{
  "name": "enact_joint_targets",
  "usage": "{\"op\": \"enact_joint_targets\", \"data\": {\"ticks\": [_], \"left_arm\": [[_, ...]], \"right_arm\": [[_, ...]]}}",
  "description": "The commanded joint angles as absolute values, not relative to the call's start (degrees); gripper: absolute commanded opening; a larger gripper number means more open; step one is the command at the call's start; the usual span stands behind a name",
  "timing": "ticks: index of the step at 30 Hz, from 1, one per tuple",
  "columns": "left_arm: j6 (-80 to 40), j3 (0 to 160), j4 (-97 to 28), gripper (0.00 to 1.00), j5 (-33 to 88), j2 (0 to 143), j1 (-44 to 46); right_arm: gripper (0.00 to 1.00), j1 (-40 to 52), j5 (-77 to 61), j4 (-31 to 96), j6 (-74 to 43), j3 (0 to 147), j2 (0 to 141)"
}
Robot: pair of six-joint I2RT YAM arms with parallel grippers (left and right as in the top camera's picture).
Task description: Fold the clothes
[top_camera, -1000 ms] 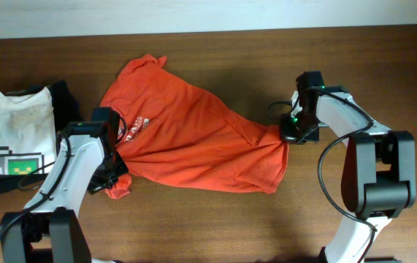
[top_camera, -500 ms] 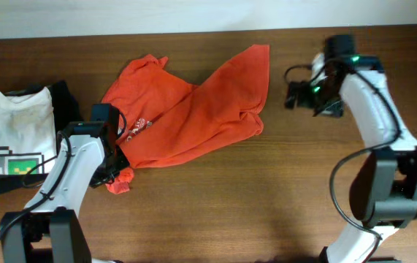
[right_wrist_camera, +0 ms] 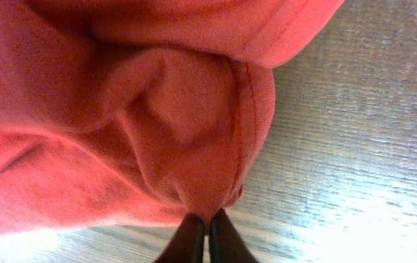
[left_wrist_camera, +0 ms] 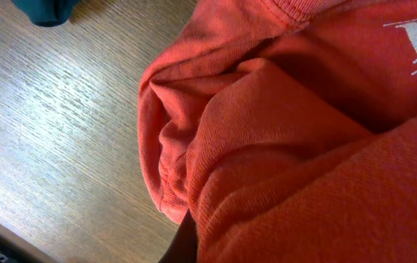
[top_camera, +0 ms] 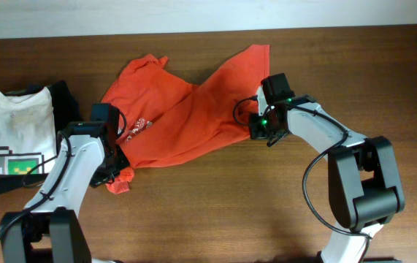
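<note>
The red-orange t-shirt (top_camera: 186,117) lies crumpled across the table's middle, one flap thrown up toward the far edge, its white lettering (top_camera: 139,124) near my left arm. My left gripper (top_camera: 115,169) sits at the shirt's near-left corner, shut on a bunched bit of cloth. In the left wrist view the shirt (left_wrist_camera: 288,146) covers the jaws and only one dark finger (left_wrist_camera: 185,239) shows. My right gripper (top_camera: 254,128) is at the shirt's right edge. In the right wrist view it (right_wrist_camera: 207,230) is pinched shut on a fold of hem (right_wrist_camera: 215,146).
A folded white t-shirt with a green-and-black pixel graphic (top_camera: 18,131) lies at the far left on a black folded garment (top_camera: 63,95). Brown wooden table (top_camera: 230,212) shows in front of and to the right of the shirt.
My right gripper carried the shirt's right end up and over, let go near the far right, then came back and closed on the shirt's right edge. The left gripper stayed put.
</note>
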State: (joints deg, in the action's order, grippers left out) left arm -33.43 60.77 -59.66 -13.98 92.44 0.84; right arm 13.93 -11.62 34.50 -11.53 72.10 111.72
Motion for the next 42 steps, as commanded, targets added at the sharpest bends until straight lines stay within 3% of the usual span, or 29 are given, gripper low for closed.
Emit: {"op": "enact_joint_targets", "data": {"ticks": [1, 3, 6, 14, 15, 17, 22, 24, 27, 31, 32, 34, 39, 40, 41, 42], "left_arm": [[-32.8, 60.8, -59.8, 0.0, -14.3, 91.7, 0.9], [-32.0, 60.8, -59.8, 0.0, -14.3, 91.7, 0.9], [-29.6, 60.8, -62.0, 0.09, -9.0, 91.7, 0.9], [-28.1, 60.3, -65.2, 0.14, -4.9, 91.7, 5.6], [-28.1, 59.9, -65.2, 0.19, -4.9, 91.7, 6.2], [-28.2, 58.7, -63.7, 0.43, -4.9, 91.7, 7.8], [-28.2, 58.2, -61.3, 0.59, -3.8, 91.7, 8.4], [-28.1, 58.2, -61.4, 0.59, -2.6, 91.7, 8.4], [-28.1, 57.8, -61.6, 0.44, -2.3, 91.7, 9.0], [-28.2, 56.2, -60.8, 0.43, -2.3, 91.7, 11.2], [-28.2, 56.2, -59.9, 0.36, -2.3, 91.7, 11.4], [-28.2, 56.3, -54.7, 0.0, -3.1, 91.7, 11.3], [-28.1, 65.3, -47.9, 0.0, -11.1, 91.7, 4.9], [-28.1, 65.4, -44.7, 0.16, -9.7, 91.8, 3.4], [-28.1, 65.4, -44.3, 0.47, -8.7, 92.2, 3.0], [-28.1, 65.4, -44.9, 0.6, -7.6, 92.4, 3.1]], "right_arm": [[0.04, 12.6, -3.2, 42.6, -11.5, 72.6, 111.2], [0.04, 7.2, 10.2, 57.9, -14.5, 78.8, 108.9], [0.04, -1.3, 12.4, 72.3, -14.5, 86.8, 107.9], [0.04, -4.3, 18.6, 73.4, -16.0, 81.5, 108.1], [0.04, -4.3, 21.0, 73.3, -18.6, 81.7, 108.0], [0.04, -4.3, 19.9, 72.9, -18.9, 81.8, 108.0], [0.04, -4.2, 18.4, 72.8, -18.9, 81.8, 108.0], [0.04, -4.2, 18.4, 72.8, -18.9, 81.8, 108.0], [0.04, -4.2, 18.4, 72.8, -18.9, 81.8, 108.0], [0.04, -4.2, 18.0, 72.6, -19.0, 81.8, 108.0], [0.04, -4.2, 18.0, 72.6, -18.9, 81.8, 108.0], [0.04, -4.2, 18.0, 72.6, -18.9, 81.8, 108.0], [0.04, -4.2, 18.0, 72.5, -18.9, 81.8, 108.0], [0.05, -4.2, 18.0, 72.4, -18.9, 81.8, 108.0], [0.05, -4.2, 17.9, 72.4, -18.9, 81.8, 108.0], [0.05, -4.2, 17.7, 72.4, -18.9, 81.8, 108.0]]}}
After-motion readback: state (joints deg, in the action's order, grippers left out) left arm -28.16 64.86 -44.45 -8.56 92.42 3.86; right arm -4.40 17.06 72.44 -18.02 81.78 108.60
